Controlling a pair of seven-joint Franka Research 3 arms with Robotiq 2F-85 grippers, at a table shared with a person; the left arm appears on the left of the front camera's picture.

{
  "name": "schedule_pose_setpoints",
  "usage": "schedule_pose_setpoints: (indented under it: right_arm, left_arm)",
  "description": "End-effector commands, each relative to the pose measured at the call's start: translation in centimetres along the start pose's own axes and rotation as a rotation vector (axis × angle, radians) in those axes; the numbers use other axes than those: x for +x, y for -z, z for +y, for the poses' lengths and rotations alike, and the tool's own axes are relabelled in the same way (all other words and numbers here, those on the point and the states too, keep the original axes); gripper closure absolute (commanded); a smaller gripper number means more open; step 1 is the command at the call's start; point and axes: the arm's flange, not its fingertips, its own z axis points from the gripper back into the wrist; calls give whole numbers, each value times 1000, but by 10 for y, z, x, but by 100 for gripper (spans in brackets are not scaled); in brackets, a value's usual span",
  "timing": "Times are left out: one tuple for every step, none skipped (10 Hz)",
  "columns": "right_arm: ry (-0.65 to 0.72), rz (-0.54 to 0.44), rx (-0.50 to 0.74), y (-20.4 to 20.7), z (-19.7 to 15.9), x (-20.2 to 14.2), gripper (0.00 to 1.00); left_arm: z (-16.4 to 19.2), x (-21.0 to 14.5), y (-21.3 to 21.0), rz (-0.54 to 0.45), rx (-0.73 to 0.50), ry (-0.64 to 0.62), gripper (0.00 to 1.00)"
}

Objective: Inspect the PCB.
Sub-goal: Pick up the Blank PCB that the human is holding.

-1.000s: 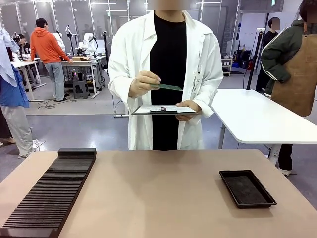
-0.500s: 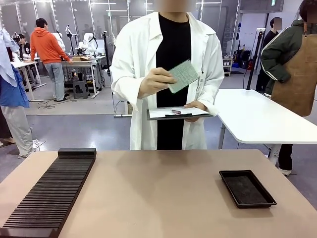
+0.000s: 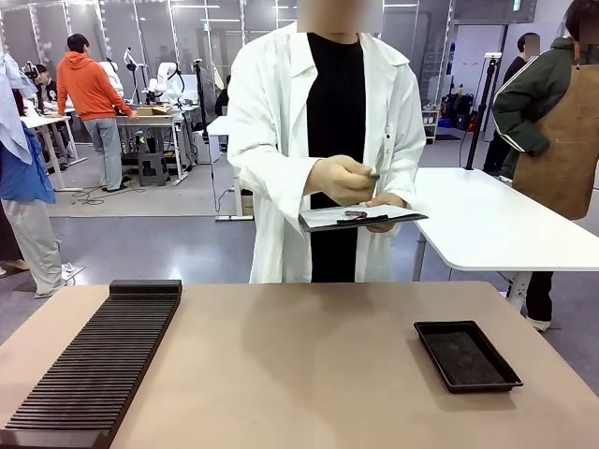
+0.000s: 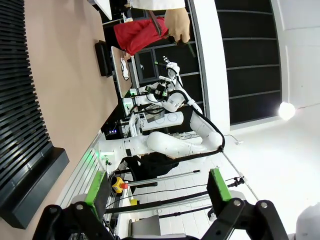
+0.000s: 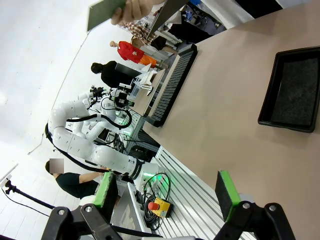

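Observation:
The person across the table holds the PCB (image 3: 373, 175) edge-on in one hand (image 3: 342, 180), just above a white-paper clipboard (image 3: 360, 217) held in the other hand. From below, the PCB (image 5: 105, 12) appears as a flat green board pinched at one end by the person's fingers. My left gripper (image 4: 157, 192) is open, with nothing between its green pads (image 4: 95, 192). In the same way, my right gripper (image 5: 165, 195) stands open and empty. Both are held back on my side, far from the board.
A black tray (image 3: 466, 355) lies at the table's right, also seen as the tray (image 5: 295, 95). A long black slotted rack (image 3: 103, 360) runs along the left side. The middle of the tan table (image 3: 299, 374) is bare. Other people stand behind.
The person has stepped to the right and lowered the PCB from a raised, face-on tilt to edge-on just above the clipboard. Neither gripper has changed.

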Motion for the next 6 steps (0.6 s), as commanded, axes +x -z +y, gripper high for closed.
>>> schedule_pose_setpoints:
  right_arm:
    - [-8,-11,9,-2,2,2,0]
    - [-8,-11,9,-2,2,2,0]
    - [-8,-11,9,-2,2,2,0]
    - [0,0,0,0,0,0,0]
    - [27,52,43,4,8,6,0]
    - [93,93,91,11,15,14,0]
  left_arm:
    - [-1,2,1,0,21,-1,0]
    - [-1,2,1,0,21,-1,0]
    - [-1,2,1,0,21,-1,0]
    - [-1,2,1,0,21,-1,0]
    - [-1,2,1,0,21,-1,0]
    - [-1,2,1,0,21,-1,0]
